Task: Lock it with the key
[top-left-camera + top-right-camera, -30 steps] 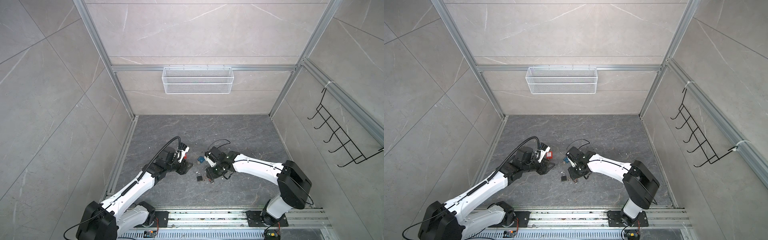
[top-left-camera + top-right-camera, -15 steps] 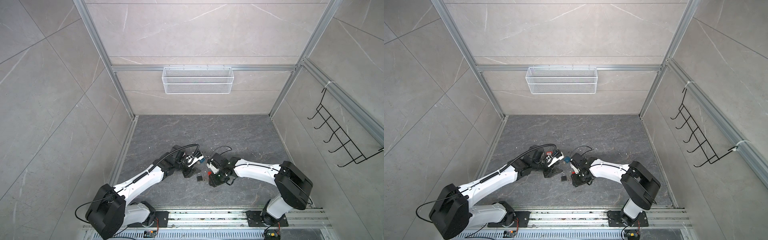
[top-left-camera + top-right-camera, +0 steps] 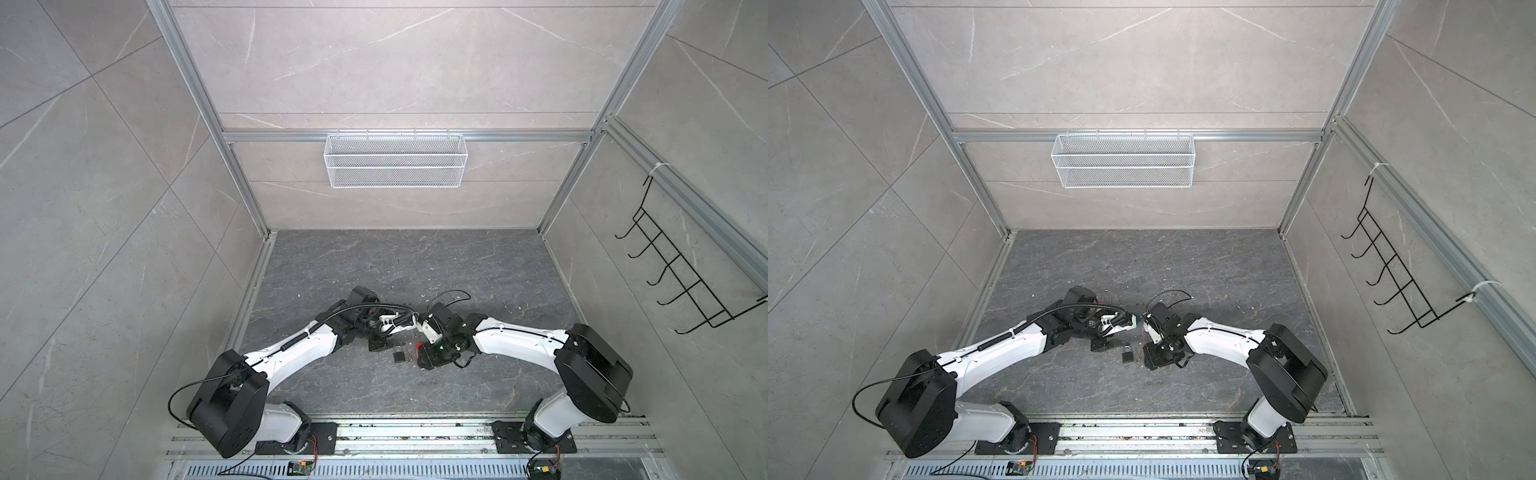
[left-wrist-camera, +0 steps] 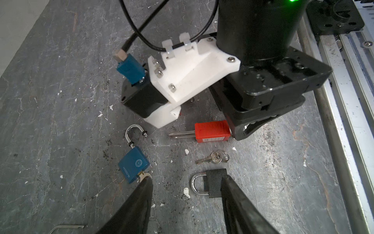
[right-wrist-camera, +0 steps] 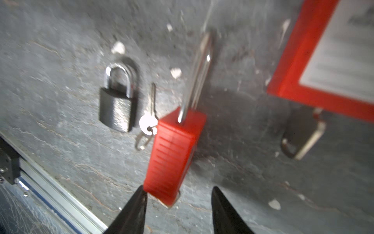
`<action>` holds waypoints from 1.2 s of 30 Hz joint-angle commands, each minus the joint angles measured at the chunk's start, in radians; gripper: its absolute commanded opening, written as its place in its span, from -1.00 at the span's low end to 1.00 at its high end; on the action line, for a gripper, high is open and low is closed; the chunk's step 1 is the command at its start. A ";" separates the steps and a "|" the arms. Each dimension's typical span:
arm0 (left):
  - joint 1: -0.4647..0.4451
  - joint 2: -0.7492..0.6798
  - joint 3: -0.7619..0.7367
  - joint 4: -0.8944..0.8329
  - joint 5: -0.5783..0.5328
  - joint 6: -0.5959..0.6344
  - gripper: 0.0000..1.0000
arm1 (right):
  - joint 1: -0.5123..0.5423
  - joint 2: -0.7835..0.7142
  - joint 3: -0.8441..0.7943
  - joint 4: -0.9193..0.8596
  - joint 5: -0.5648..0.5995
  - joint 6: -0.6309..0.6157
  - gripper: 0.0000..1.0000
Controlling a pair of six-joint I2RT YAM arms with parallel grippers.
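- Three padlocks lay close together on the dark stone counter [image 4: 60, 121], between the two arms: a blue padlock [image 4: 134, 164], a black padlock [image 4: 213, 182] and a red padlock [image 4: 212, 131].
- The blue padlock's shackle [image 4: 130, 134] stood sprung open, with a key [image 4: 144, 176] seated in its base. I judged it the task's lock, since the black padlock was shut.
- Left claw [image 4: 186, 178] was open and held nothing. One finger [image 4: 141, 202] had its tip right at the key's head; the other overlapped the black padlock's edge.
- Right claw [image 5: 178, 188] was open too. The red padlock's base sat between the jaws, against one at most, not pinched.
- A loose key [image 4: 212, 159] on a ring lay between the red and black padlocks.
- Step in hand, as judged: getting hold of the blue padlock's key.
- To do it well:
  - Shift the left claw sideways so the key head sits centred, clear of the black padlock.
  - Pinch the head's flat faces, not the lock body.
  - Press the shackle home for locking.
  - Pin the body with the other claw, or it would likely skate on the counter.
- Writing:
  - The blue body bore a round flower-like emblem and one line of letters, too small to read.
  - The red padlock's white sticker had illegible fine print.
  - The loose key's stamp was illegible.
  - A blurred red-edged label [image 5: 334, 56] in the right wrist view showed no readable text.
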 commanded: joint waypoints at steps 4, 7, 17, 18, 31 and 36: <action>-0.003 -0.069 -0.038 0.034 -0.023 -0.004 0.15 | 0.007 0.061 0.089 -0.030 0.038 -0.055 0.03; -0.001 -0.091 -0.051 0.013 -0.041 -0.006 0.15 | 0.009 0.088 0.112 -0.044 0.046 -0.060 -0.03; 0.005 -0.108 -0.048 -0.027 -0.013 0.001 0.15 | 0.009 0.088 0.129 -0.125 0.053 -0.221 -0.33; 0.005 -0.100 -0.045 -0.031 0.000 0.006 0.15 | 0.009 0.087 0.129 -0.132 0.042 -0.270 -0.34; -0.055 -0.027 0.012 -0.081 -0.025 0.157 0.14 | 0.002 -0.076 0.125 -0.198 0.168 -0.328 0.96; -0.108 0.046 0.072 -0.128 -0.081 0.316 0.14 | -0.001 -0.218 0.039 -0.211 0.391 -0.105 0.99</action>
